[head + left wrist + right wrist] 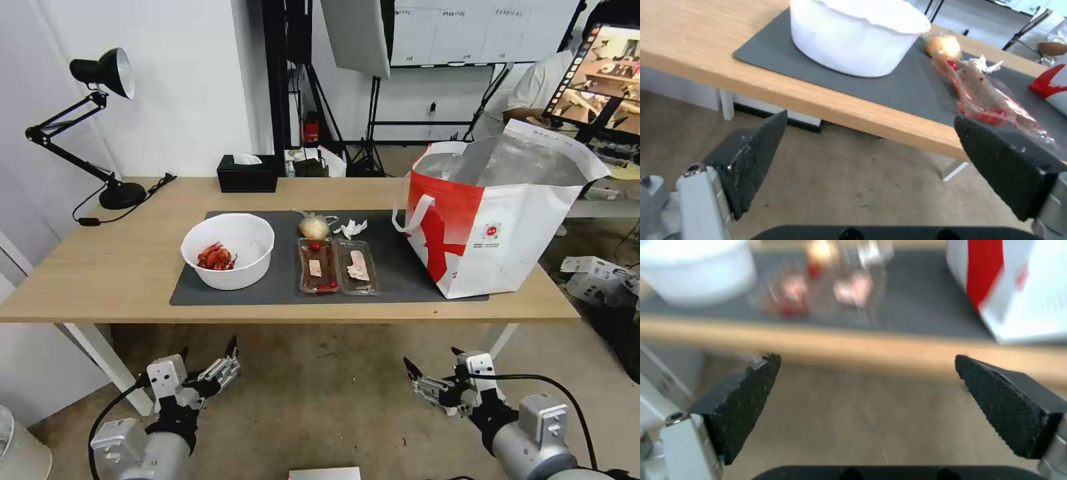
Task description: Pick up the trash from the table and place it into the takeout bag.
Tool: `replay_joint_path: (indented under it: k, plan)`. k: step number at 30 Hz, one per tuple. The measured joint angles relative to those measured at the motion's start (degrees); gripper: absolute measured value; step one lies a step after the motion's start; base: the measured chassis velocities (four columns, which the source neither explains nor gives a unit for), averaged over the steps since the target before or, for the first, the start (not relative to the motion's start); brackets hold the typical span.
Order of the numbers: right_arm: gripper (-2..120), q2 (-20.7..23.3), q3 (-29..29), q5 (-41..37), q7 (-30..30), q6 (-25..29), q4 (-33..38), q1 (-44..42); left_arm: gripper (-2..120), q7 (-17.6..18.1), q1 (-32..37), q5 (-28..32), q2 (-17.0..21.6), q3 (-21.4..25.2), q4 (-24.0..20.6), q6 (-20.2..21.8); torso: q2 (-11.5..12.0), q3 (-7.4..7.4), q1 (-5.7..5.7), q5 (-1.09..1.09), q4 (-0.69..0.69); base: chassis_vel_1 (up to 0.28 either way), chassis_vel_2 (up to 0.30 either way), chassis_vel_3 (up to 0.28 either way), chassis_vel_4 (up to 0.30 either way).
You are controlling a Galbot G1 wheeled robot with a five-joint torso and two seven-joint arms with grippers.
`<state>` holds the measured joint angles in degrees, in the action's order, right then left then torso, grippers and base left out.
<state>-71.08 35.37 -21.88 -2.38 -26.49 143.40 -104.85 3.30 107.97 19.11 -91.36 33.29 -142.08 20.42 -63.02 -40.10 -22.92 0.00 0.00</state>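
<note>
**Task start: all trash is lying on the table, nothing is bagged.**

The left gripper [208, 352] and the right gripper [432, 364] are being held in front of the near edge of the long light-wood table [120, 267], jaws apart and empty. On the dark grey mat [400, 267], the white round bowl of red crayfish shells [228, 250] is sitting toward the left end; the clear hinged plastic tray with scraps [338, 267] is lying at mid-mat, and behind it the knotted clear bag holding a yellowish lump [315, 227] and the crumpled white tissue [351, 229]. The red-and-white insulated takeout bag [493, 227] is standing open at the right end. By this layout, all four items are judged still to be collected.
</note>
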Motion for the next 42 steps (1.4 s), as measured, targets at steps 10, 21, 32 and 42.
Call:
replay_joint_path:
  k: [10,21,32,42]
  plan:
    - [100,-0.6,-0.2,-1.0,-0.4,3.4,-0.1,0.4,100,0.1,-0.6,0.2,0.0,-0.2,0.5,0.0,0.0,0.0,0.0,0.0,0.0,0.0,0.0,0.0,0.0]
    - [100,-1.0,-0.5,-0.9,-0.4,3.4,-0.7,1.0,100,-0.1,-1.3,0.5,0.1,-0.3,1.3,0.0,0.0,0.0,0.0,0.0,0.0,0.0,0.0,0.0,0.0]
    - [100,-0.5,-0.9,-5.6,0.4,6.4,-3.5,2.3,100,-0.7,-2.5,0.7,0.5,-0.4,2.7,-1.3,0.0,0.0,0.0,0.0,0.0,0.0,0.0,0.0,0.0]
    - [100,0.3,-2.6,-27.8,9.8,13.8,-8.3,7.3,100,-2.7,-6.4,0.7,3.2,-0.7,7.6,-9.0,0.0,-0.01,0.0,0.0,-0.01,0.0,0.0,0.0,0.0]
